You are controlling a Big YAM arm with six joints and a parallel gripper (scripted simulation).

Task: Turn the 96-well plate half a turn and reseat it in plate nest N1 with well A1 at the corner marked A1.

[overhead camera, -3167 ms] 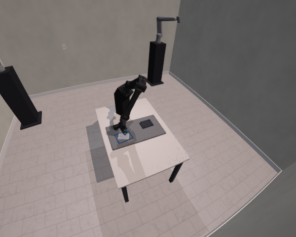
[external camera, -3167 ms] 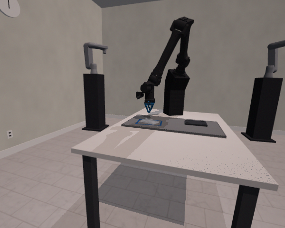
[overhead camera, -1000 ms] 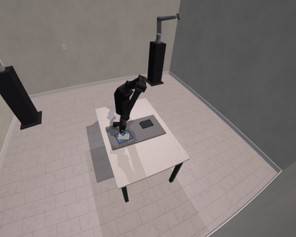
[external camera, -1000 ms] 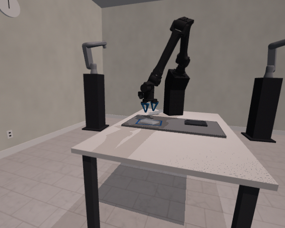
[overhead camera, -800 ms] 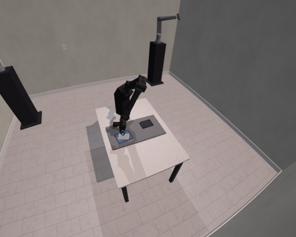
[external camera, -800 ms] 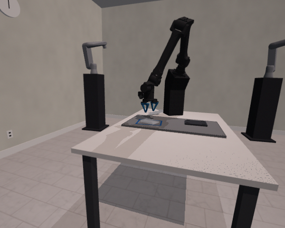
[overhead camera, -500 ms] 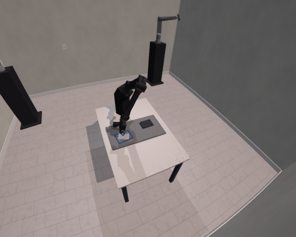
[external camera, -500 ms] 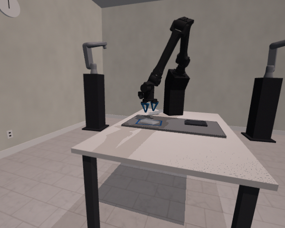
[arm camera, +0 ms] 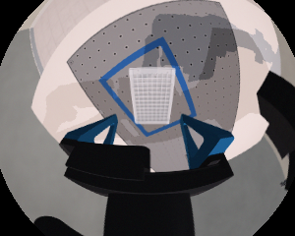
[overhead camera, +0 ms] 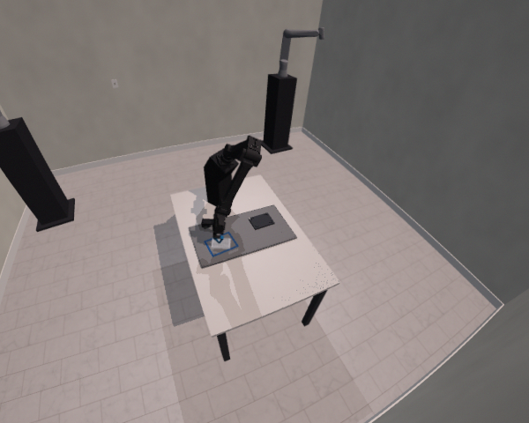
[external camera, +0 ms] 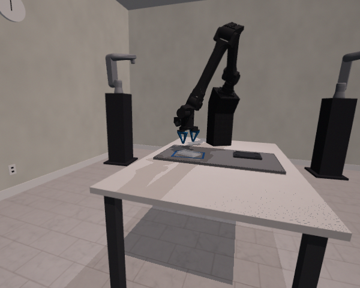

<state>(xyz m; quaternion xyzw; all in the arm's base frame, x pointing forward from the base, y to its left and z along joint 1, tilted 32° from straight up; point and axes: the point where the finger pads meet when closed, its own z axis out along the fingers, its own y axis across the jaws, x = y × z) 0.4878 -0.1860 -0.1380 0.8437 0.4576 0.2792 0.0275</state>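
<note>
With the jaws spread wide and empty, the gripper (external camera: 188,136) is best lowered squarely over the plate (arm camera: 151,97) inside B1 (arm camera: 116,93) before regrasping for N1 (external camera: 247,155).

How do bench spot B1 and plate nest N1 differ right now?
Bench spot B1 is a blue taped outline; plate nest N1 is a raised dark block. B1 holds the 96-well plate; N1 holds nothing. The open gripper hangs above B1, not N1. Both are on the grey deck.
</note>
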